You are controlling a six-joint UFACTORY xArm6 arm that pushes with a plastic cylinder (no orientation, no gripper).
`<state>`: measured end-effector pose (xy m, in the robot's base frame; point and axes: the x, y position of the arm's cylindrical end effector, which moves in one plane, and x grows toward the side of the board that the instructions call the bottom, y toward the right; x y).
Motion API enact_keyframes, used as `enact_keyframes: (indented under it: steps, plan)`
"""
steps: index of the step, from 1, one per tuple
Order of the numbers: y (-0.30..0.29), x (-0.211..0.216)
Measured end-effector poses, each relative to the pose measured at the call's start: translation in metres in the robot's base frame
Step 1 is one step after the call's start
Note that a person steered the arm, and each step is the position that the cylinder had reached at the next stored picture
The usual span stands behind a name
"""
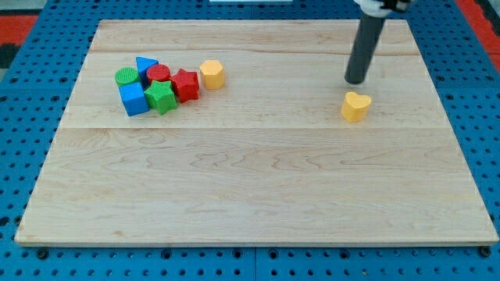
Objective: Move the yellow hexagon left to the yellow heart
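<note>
— What are we working on here?

— Our surface is a pale wooden board (258,179) made of joined planks, lying on a blue perforated base (23,94) that frames it on every side.

— And our rod?

— It comes down from the view's top right, its upper part cut off by the frame. My tip (356,80) is moving over the wood just above the yellow heart (355,106), close but apart. We have no jaws, so nothing is held.

— The yellow hexagon (212,74)?

— Well to the view's left of the heart, just right of a tight cluster: red star (186,84), red cylinder (159,74), green star (161,97), blue cube (133,99), green cylinder (126,76), and a blue triangle (146,64) partly hidden behind its neighbours.

— Does the hexagon touch the red star?

— We cannot tell.
</note>
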<state>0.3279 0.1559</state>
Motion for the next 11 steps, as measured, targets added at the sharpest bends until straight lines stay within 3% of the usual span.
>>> enact_keyframes:
  steps: [1, 2, 3, 5, 7, 8, 9, 11]
  plan:
    - [-0.102, -0.047]
    - [-0.211, -0.055]
    - [-0.259, -0.016]
    - [-0.121, 0.019]
    - [-0.216, 0.026]
    - [-0.144, 0.063]
    - [-0.071, 0.074]
    - [-0.171, 0.094]
